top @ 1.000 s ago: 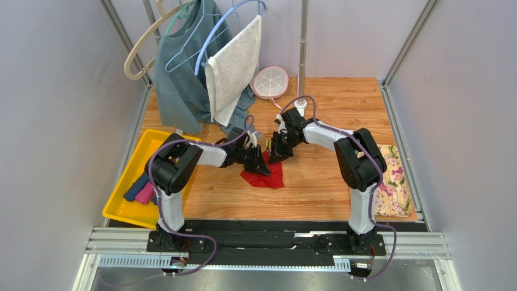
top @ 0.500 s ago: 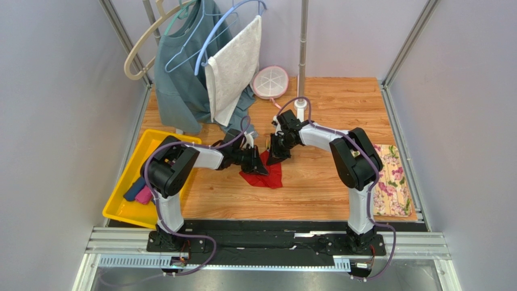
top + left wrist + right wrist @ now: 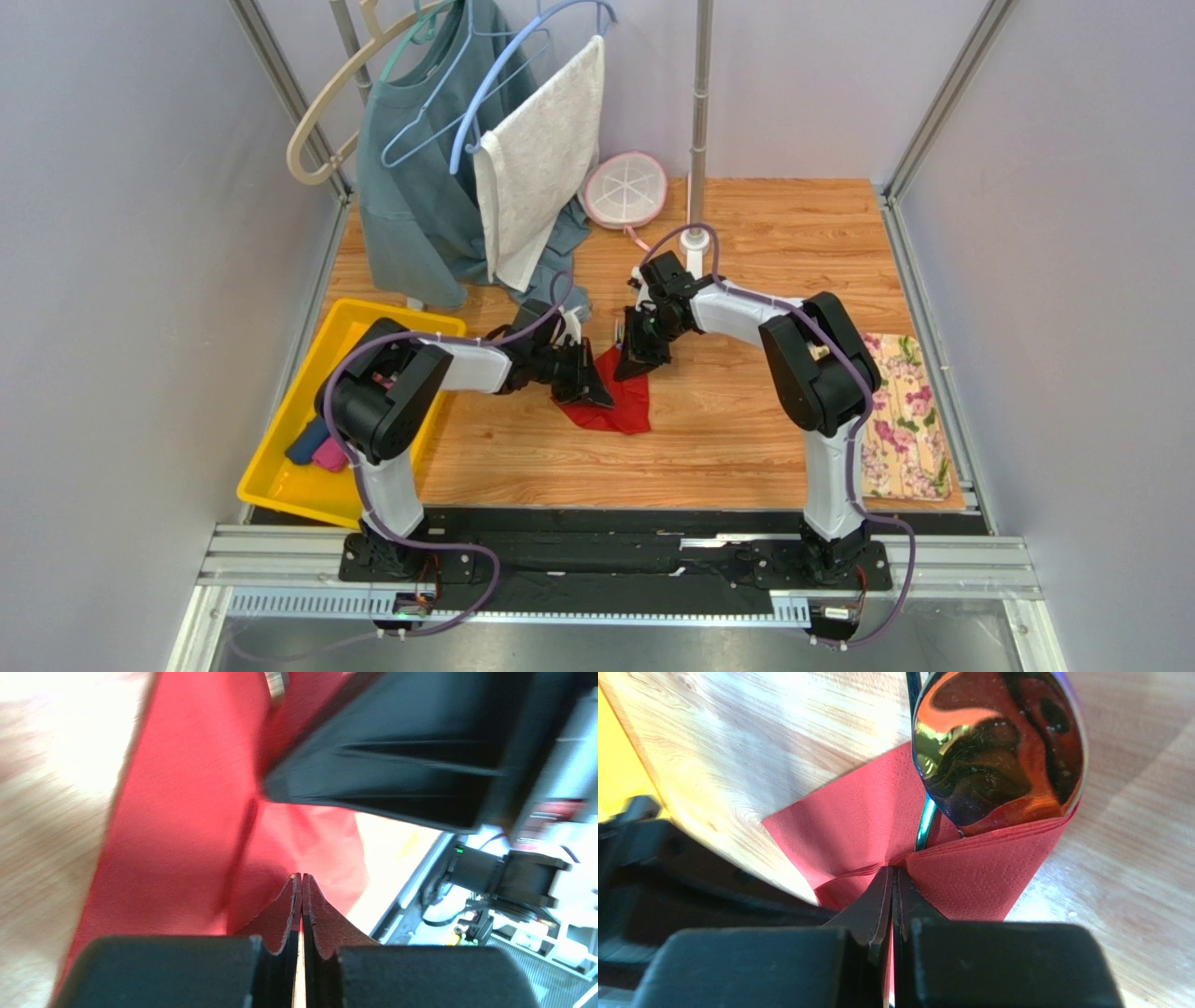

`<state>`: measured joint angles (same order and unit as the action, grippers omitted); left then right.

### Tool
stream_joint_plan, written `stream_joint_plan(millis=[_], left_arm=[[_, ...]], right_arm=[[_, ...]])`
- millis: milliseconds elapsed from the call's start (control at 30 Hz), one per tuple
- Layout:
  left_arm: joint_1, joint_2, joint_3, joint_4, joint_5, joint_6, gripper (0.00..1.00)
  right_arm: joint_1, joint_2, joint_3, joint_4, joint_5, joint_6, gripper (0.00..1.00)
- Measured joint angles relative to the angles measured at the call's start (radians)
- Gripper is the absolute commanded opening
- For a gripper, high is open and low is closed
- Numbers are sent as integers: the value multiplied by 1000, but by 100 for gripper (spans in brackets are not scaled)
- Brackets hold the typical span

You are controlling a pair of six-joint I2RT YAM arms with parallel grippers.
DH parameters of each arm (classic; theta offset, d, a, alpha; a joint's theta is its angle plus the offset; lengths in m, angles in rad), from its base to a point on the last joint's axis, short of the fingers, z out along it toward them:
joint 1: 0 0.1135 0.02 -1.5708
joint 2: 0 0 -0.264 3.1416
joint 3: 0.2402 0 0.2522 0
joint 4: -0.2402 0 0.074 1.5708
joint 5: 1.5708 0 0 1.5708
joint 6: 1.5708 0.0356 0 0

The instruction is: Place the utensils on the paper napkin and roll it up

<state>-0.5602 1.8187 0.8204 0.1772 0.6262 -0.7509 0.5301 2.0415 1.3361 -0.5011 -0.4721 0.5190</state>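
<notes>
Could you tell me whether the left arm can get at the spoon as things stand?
Probably not: the spoon lies tucked in the folded paper napkin, mainly its bowl showing, and the right gripper, pinching that fold, blocks the left gripper.

The paper napkin is a plain bright red, and the spoon is shiny gold, mirroring orange and dark patches. The table shows warm, light wood grain. A yellow tray holds navy and pink rolls, and a beige cloth carries pink flowers with green leaves.
</notes>
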Motion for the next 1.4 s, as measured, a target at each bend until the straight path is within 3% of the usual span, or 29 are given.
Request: stream_joint_plan(millis=[300, 500, 733, 1000, 1400], left_arm=[[18, 49, 20, -29, 34, -5, 0], [19, 50, 21, -30, 36, -5, 0], [19, 51, 23, -31, 38, -7, 0], [19, 54, 24, -30, 39, -11, 0], [19, 58, 25, -20, 39, -19, 0]], right_arm=[[-11, 12, 73, -64, -43, -28, 20], [-42, -56, 51, -94, -173, -34, 15], [-39, -196, -193, -38, -324, 8, 13], [-33, -114, -256, -3, -321, 27, 9], [-38, -86, -249, -17, -298, 34, 17]])
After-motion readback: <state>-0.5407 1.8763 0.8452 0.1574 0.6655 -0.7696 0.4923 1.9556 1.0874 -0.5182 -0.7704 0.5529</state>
